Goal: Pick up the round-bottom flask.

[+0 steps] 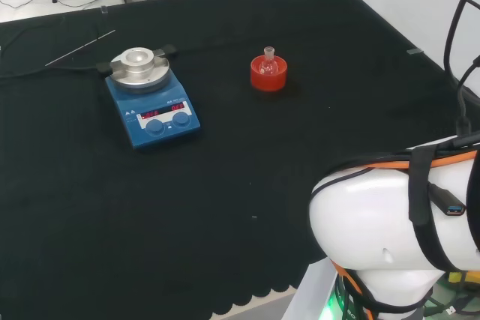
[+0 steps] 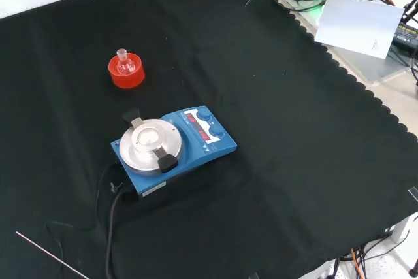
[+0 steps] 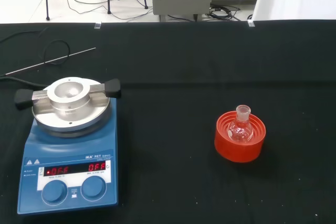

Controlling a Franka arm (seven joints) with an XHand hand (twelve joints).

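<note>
A small clear round-bottom flask (image 1: 268, 64) stands upright on a red ribbed ring stand (image 1: 268, 77) near the middle of the black cloth in the head view. In the front view the flask (image 2: 124, 63) and its stand (image 2: 127, 74) sit toward the upper left. The wrist view looks at the flask (image 3: 241, 126) on the stand (image 3: 239, 142) from some distance, with nothing touching it.
A blue hotplate stirrer (image 1: 152, 105) with a round metal top stands left of the flask in the head view, its cable trailing away. A thin metal rod (image 1: 80, 47) lies on the cloth behind it. The arm's white link (image 1: 397, 222) bulks at the lower right.
</note>
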